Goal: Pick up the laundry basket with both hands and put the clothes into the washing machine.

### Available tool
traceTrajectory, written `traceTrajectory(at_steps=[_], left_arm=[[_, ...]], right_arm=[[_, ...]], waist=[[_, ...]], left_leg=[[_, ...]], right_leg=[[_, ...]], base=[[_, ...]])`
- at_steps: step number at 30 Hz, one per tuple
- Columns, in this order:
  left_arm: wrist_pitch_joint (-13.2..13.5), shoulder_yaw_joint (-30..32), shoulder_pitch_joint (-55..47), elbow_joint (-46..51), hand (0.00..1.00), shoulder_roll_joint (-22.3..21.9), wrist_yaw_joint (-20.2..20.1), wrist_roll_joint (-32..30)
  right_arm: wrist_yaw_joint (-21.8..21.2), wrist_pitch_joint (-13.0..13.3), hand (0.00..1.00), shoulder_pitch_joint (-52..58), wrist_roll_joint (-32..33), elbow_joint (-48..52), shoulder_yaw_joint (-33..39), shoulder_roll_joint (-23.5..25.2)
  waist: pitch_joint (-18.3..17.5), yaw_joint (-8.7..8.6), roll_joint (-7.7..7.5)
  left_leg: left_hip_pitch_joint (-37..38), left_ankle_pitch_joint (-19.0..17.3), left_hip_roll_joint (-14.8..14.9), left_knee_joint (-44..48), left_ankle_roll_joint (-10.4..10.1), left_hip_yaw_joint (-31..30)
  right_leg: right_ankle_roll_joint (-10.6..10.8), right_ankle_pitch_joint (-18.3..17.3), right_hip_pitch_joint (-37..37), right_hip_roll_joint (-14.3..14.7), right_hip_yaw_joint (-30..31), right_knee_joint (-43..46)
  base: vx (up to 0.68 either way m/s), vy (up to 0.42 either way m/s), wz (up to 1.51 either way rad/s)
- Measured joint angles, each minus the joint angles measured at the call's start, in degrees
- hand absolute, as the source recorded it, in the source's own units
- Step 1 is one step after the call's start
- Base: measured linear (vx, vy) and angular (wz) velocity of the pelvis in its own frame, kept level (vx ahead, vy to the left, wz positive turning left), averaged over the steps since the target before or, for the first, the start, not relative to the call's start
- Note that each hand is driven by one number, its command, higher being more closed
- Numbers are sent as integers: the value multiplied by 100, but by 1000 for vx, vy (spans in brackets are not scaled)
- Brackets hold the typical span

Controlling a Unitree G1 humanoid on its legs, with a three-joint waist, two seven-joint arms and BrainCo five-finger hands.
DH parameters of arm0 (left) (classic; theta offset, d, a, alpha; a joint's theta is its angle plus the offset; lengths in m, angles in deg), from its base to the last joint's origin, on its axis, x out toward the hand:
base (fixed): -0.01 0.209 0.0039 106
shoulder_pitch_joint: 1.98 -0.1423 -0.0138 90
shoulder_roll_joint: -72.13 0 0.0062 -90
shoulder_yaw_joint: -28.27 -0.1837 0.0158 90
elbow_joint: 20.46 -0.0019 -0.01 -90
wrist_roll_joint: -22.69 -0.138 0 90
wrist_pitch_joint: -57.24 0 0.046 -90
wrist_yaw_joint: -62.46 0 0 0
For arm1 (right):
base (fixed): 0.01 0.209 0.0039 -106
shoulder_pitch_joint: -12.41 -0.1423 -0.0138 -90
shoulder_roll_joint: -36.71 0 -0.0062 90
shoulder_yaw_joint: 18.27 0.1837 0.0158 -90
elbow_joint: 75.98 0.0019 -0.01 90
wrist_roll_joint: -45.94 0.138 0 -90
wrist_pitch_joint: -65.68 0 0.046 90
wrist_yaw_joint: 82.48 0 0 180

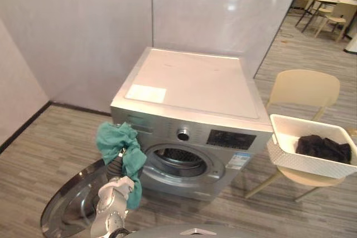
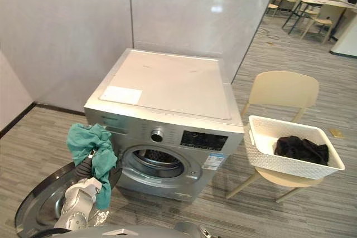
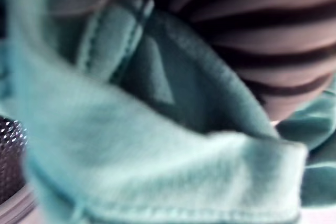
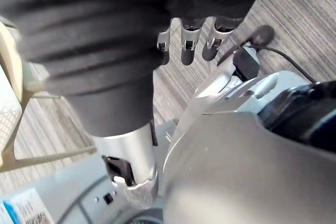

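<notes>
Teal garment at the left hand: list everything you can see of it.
The teal garment is soft, fleece-like fabric with stitched hems, crumpled into a bunch with one tail hanging down. It is wrapped over the left hand, off the floor, before the silver front-loading washing machine, left of its open drum mouth and above the swung-open door.

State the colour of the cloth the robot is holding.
The cloth is teal green; clearest in the left eye view.

White laundry basket (image 1: pixel 295 160) on chair (image 1: pixel 304 87), dark clothes (image 1: pixel 323 147) inside, teal garment (image 1: pixel 120 140) raised before silver washing machine (image 1: pixel 189 82), door (image 1: pixel 72 204) open
</notes>
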Motion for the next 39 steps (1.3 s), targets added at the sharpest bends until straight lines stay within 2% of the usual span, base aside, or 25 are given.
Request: traceTrajectory(at_steps=[1,2,3,4,6,8,10,12,14,15,17,18,20,23,24,28,31,35,39], left_arm=[[0,-49,43,-46,100,5,-16,0],[3,-92,68,-83,100,5,-20,2],[-50,-282,122,-246,100,8,-59,-1],[-111,-537,70,-243,100,13,-137,-1],[-120,-760,56,-223,100,29,-273,-6],[-113,-842,46,-138,100,34,-356,-14],[-103,-926,102,-139,100,39,-405,-16],[-91,-1137,300,-140,100,45,-445,-9],[-93,-1289,471,-154,100,62,-470,-8],[-94,-1339,632,-167,100,87,-462,-10],[-93,-1332,950,-366,100,147,-421,-15],[-102,-1350,1308,-660,100,159,-328,-62],[-103,-1384,1780,-956,100,134,-194,-113],[-62,-1391,2728,-1305,100,88,96,-313],[-24,-1390,3149,-1557,100,59,219,-551],[-4,-1253,4353,-2271,100,41,649,-1173],[1,-914,4763,-2300,100,94,888,-1185],[156,-273,5481,-2248,100,627,1261,-1087],[287,216,6010,-2090,100,1286,1506,-820]], right_arm=[[6,-5,0,12,-62,-84,-24,22],[7,-5,0,37,-95,-122,-57,42],[14,3,0,44,-92,-181,-1,-6],[7,10,0,55,-98,-166,2,-113],[3,7,0,61,-113,-169,19,-190],[-1,6,0,48,-123,-128,-20,-245],[-1,15,0,-27,-116,-77,-147,-303],[14,19,0,-298,-107,159,-393,-401],[40,26,0,-559,-77,416,-549,-451],[-31,88,0,-577,-39,710,-707,-490],[-57,140,0,-602,5,1138,-995,-471],[-25,147,0,-553,69,1432,-1084,-473],[-8,181,0,-396,153,1885,-1175,-465],[278,203,0,-621,239,2205,-1295,-445],[309,288,0,-901,362,2221,-1282,-419],[508,543,0,-1590,496,2423,-1356,-415],[520,642,0,-1705,626,2426,-1371,-428],[533,808,0,-1725,801,2638,-1354,-417],[541,826,0,-1808,801,2632,-1343,-483]], waist=[[43,23,-68],[118,9,-131],[271,-29,-36],[407,-72,91],[443,-42,234],[469,-1,255],[655,1,224],[1100,-6,182],[1382,-39,195],[1525,-61,67],[1707,-66,-93],[1833,-100,-158],[1910,-117,-185],[2196,-154,-112],[2308,-162,-50],[2563,-201,-40],[2700,-259,-34],[2816,-331,-38],[2899,-370,-30]], left_leg=[[-48,77,86,-39,-170,27],[-43,98,55,-30,-227,3],[0,129,129,-76,-232,-192],[83,248,180,-211,-200,-326],[101,447,177,-421,-205,-297],[-1,540,151,-477,-213,-258],[-350,474,158,-86,-244,-413],[-1154,167,253,881,-219,-547],[-1778,-136,360,1450,-228,-571],[-2213,-313,429,1762,-283,-529],[-2612,-471,514,2127,-231,-482],[-2854,-555,556,2385,-170,-476],[-3213,-610,559,2694,-111,-395],[-3768,-726,574,3160,-23,-367],[-4037,-754,609,3349,20,-386],[-4858,-859,737,3942,48,-439],[-5210,-887,829,4131,46,-480],[-5756,-902,973,4331,35,-437],[-6139,-904,1099,4426,50,-399]], right_leg=[[-19,91,175,142,-318,-906],[104,-64,332,152,-389,-1188],[144,-250,550,275,-495,-1305],[114,-268,527,349,-559,-1240],[73,-379,489,356,-587,-1169],[47,-439,302,345,-609,-1043],[42,-460,130,303,-653,-967],[21,-448,-306,286,-620,-744],[17,-446,-813,323,-520,-540],[-40,-408,-1267,361,-382,-387],[-122,-341,-1653,435,-220,-279],[-119,-279,-1851,454,-154,-230],[-98,-200,-2233,438,20,-97],[-82,-54,-2805,425,227,111],[-108,-21,-3047,424,268,239],[-155,10,-3889,459,387,668],[-210,50,-4201,531,400,737],[-260,235,-4753,673,475,702],[-254,462,-5096,823,521,532]], base=[[147,-297,-14],[126,-327,7],[106,-281,19],[99,-245,15],[63,-147,5],[11,-104,11],[-39,-57,18],[-152,6,3],[-240,57,-20],[-218,69,-43],[-249,85,-46],[-253,103,-41],[-186,102,-30],[-158,77,-24],[-155,20,-15],[-129,-15,-15],[-51,-24,-17],[-29,-12,-28],[-17,18,-27]])
